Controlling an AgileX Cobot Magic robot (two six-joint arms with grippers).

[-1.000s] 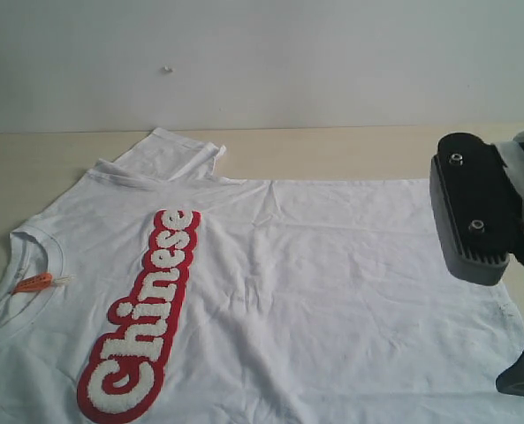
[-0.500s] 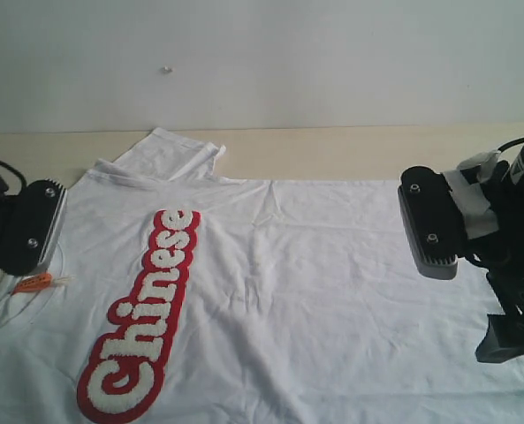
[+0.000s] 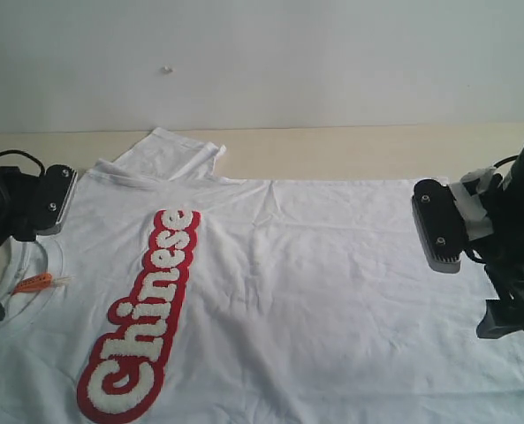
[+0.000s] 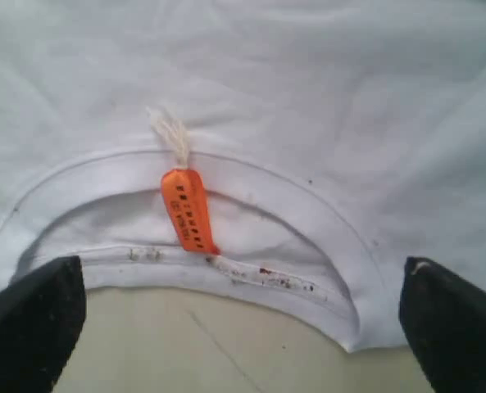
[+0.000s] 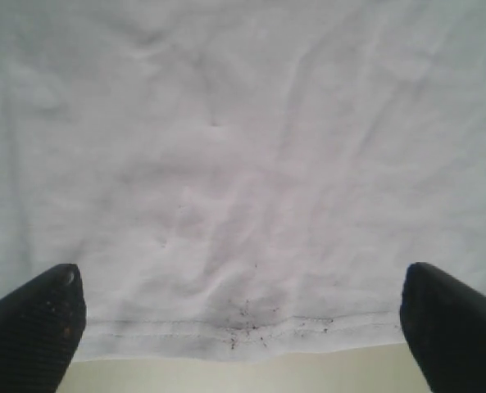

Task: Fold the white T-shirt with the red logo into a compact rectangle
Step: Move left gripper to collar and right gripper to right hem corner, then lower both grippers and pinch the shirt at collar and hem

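My left claw (image 3: 21, 253) has come in over the collar (image 4: 259, 187), right claw (image 3: 474, 272) dropped back to the hem (image 5: 185, 332), both wide, holding nothing, white T-shirt (image 3: 315, 283) flat on the bench (image 3: 332, 150), long way left-right, neck left

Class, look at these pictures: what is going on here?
Two robot arms are set to fold a white T-shirt lying flat on a table, red logo facing up. The left gripper is open at the collar, by the orange tag; the right gripper is open at the hem. Neither grips the cloth, and the fold is not yet begun.
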